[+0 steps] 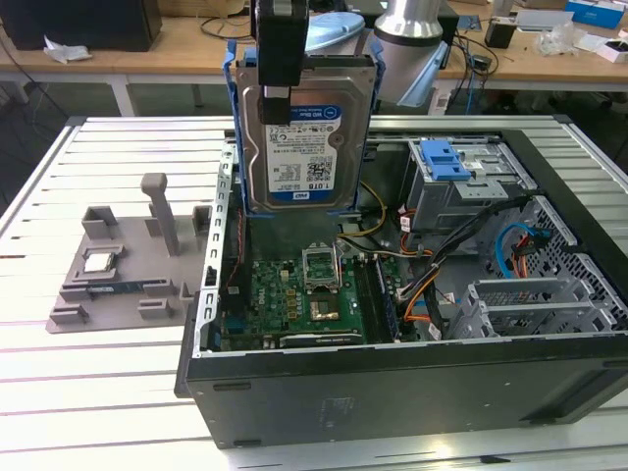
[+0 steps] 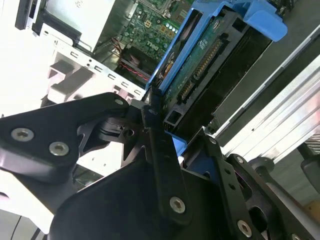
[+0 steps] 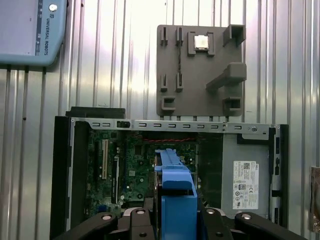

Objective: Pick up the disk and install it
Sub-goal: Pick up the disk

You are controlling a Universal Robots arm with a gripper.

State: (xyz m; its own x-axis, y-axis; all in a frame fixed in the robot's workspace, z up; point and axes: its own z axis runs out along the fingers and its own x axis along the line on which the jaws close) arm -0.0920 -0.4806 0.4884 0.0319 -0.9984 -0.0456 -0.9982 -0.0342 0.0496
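Observation:
The disk [image 1: 306,132] hangs upright in the air over the open computer case [image 1: 392,383], above the motherboard [image 1: 294,294]. Its silver face with the blue-and-white label looks toward the exterior camera, and blue carrier rails frame it. My gripper [image 1: 278,93] reaches down from above and is shut on the disk's upper edge. In the second wrist view the black fingers [image 2: 160,150] clamp the disk [image 2: 210,55] at its connector end. The first wrist view looks down along the disk's blue carrier [image 3: 175,185] into the case [image 3: 170,150].
A drive cage with a blue latch [image 1: 446,162] sits at the case's far corner on the exterior view's right, with cables beside it. A grey fixture plate [image 1: 128,270] holding a small square chip [image 1: 98,260] lies on the slatted table on the exterior view's left.

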